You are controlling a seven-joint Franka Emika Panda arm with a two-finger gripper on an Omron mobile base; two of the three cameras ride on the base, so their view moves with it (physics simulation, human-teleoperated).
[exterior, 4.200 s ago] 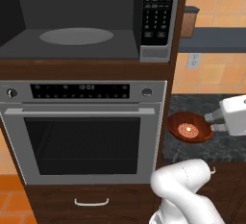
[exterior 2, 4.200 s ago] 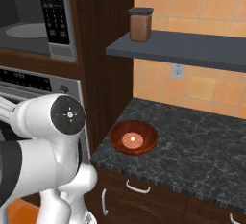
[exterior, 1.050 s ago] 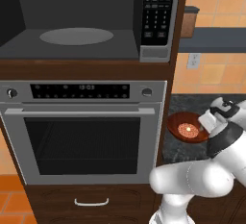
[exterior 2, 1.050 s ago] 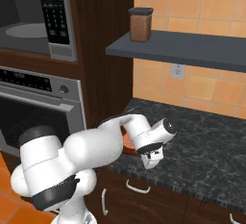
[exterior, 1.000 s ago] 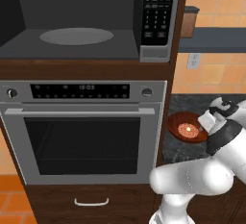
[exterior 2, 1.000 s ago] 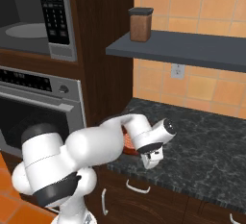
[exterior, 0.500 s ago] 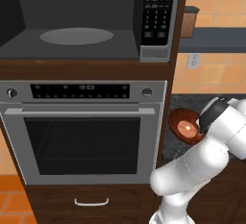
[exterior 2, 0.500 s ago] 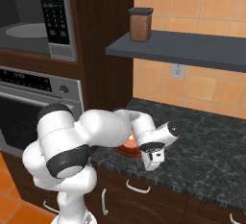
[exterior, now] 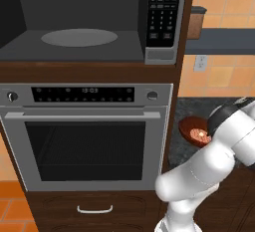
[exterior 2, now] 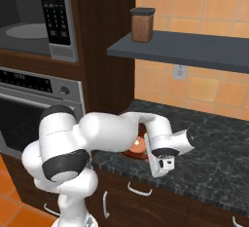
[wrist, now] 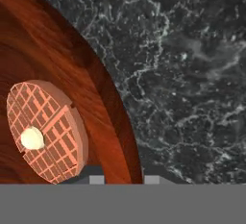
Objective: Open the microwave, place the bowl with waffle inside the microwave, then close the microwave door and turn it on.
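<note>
counter (wrist: 192,74): dark speckled stone
writing: keypad too tiny to read
gripper (wrist: 120,180): dropped lower since before, fingers straddling bowl (wrist: 57,64) rim, closed on it
waffle (wrist: 45,131): sits inside

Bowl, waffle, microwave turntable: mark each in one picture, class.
bowl (wrist: 96,81), hand view, inner wall near the rim
waffle (wrist: 53,131), hand view, its grid face
turntable (exterior: 79,37), left base view, its middle

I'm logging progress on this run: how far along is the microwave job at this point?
Done: the microwave stands open, its turntable bare. In hand: the gripper is low over the bowl rim on the counter, waffle inside; the fingers have the rim gripped. Left: lift the bowl, set it in the microwave, close the door, press start on the keypad.
</note>
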